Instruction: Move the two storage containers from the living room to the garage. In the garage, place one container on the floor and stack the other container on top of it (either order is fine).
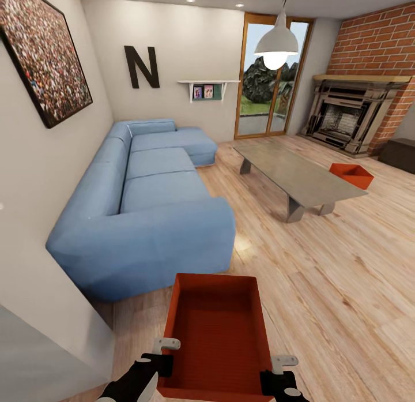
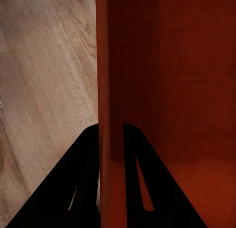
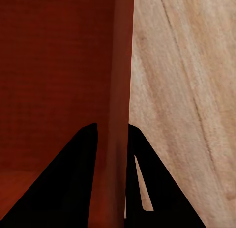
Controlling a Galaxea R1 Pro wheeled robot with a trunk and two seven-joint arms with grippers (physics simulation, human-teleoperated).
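Note:
I am in the living room, over its light wood-plank floor (image 1: 334, 275). One orange-red storage container (image 1: 216, 333) hangs in front of me between both arms. My left gripper (image 1: 158, 364) is shut on its left wall (image 2: 105, 90), one finger inside and one outside. My right gripper (image 1: 279, 379) is shut on the opposite wall (image 3: 120, 90) in the same way. The second storage container (image 1: 351, 175) lies on the planks beyond the grey low table (image 1: 297, 174), at the right. The garage and its floor are out of view.
A blue sectional sofa (image 1: 150, 200) stands close ahead on the left, its near end just past the held container. A white wall (image 1: 34, 310) runs along my left. Brick fireplace (image 1: 346, 116), dark chest (image 1: 400, 154) and glass doors (image 1: 268, 79) lie at the far end.

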